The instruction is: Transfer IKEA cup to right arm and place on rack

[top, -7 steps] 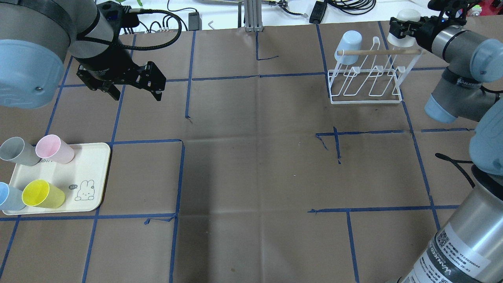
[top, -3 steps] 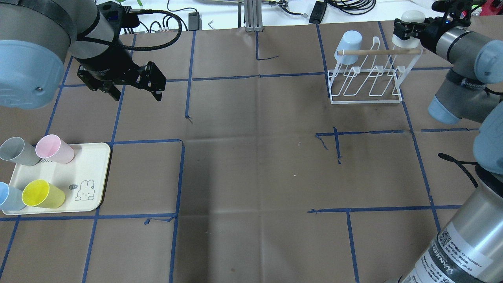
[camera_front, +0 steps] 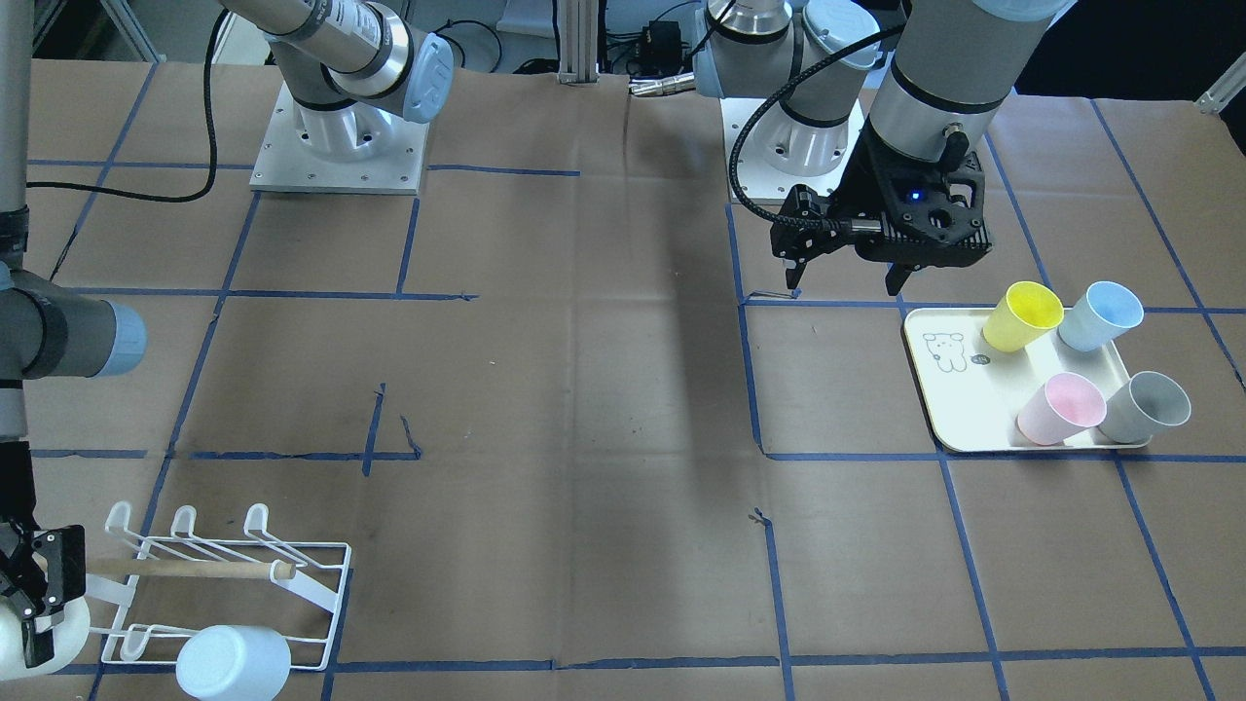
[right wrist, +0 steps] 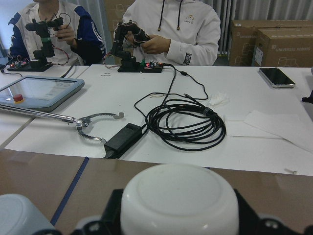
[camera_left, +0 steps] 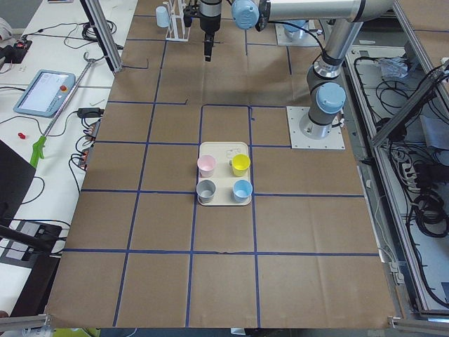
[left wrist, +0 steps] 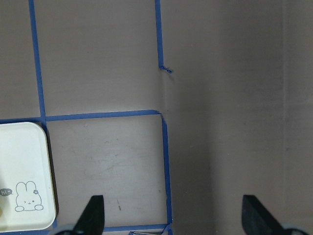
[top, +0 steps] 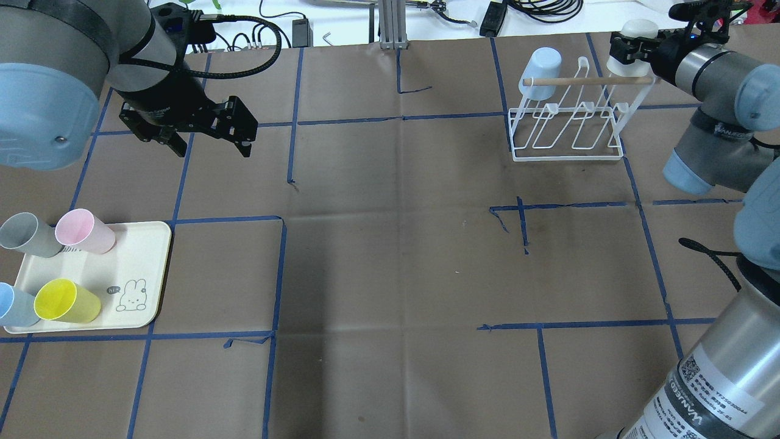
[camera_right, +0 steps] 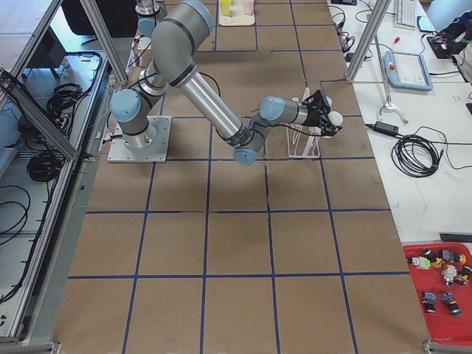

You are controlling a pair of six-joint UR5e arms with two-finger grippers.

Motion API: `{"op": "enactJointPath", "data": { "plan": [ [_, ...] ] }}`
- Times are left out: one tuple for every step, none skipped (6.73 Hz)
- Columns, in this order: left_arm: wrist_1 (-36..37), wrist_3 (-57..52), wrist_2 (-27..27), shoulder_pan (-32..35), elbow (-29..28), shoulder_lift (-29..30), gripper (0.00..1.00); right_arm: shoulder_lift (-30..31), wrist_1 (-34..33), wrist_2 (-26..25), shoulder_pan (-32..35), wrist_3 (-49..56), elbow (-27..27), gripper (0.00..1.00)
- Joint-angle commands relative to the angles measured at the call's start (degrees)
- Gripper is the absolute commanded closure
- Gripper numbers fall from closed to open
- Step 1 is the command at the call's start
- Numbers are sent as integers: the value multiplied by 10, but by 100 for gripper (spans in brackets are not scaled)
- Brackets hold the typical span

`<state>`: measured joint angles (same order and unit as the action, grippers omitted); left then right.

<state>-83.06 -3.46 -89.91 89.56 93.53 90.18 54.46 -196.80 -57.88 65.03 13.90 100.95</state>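
IKEA cup (top: 638, 28): white, held upside down and gripped across its wall by the right gripper (top: 634, 47), at the worktop's far edge near the right corner. It sits just beyond the right end of the dowel of the rack (top: 567, 160). Contact with a prong cannot be determined.

The right wrist view gives only the cup's base (right wrist: 180, 200), seated between the two fingers, with seated persons at a white bench beyond; the rack is not shown there. In the front-facing view the cup (camera_front: 39, 633) is cut by the picture's edge, just beside the rack's end. A light-blue cup (top: 542, 72) is hung on the opposite end prong.

Right arm (top: 719, 73): reached out, wrist near level, gripper aimed toward the far edge.

Left gripper (top: 213, 146): pointed down above the worktop, jaws spread wide, nothing between them, as the left wrist view confirms. The tray (top: 140, 262) with four cups is set toward the left end.
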Motion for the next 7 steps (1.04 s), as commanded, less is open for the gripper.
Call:
{"op": "enactJointPath", "data": {
  "plan": [
    [0, 5, 0, 0, 1, 0, 0, -1, 2, -2, 0, -2, 0, 1],
    [0, 6, 0, 0, 1, 0, 0, 0, 3, -2, 0, -2, 0, 1],
    [0, 6, 0, 0, 1, 0, 0, 1, 2, -3, 0, -2, 0, 1],
    [0, 6, 0, 0, 1, 0, 0, 6, 1, -2, 0, -4, -1, 1],
    [0, 6, 0, 0, 0, 0, 0, 22, 1, 0, 2, -10, -4, 1],
    [0, 6, 0, 0, 1, 0, 0, 50, 2, -1, 5, -14, -5, 0],
    [0, 6, 0, 0, 1, 0, 0, 77, 7, -1, 10, -14, -5, 0]
  ]
}}
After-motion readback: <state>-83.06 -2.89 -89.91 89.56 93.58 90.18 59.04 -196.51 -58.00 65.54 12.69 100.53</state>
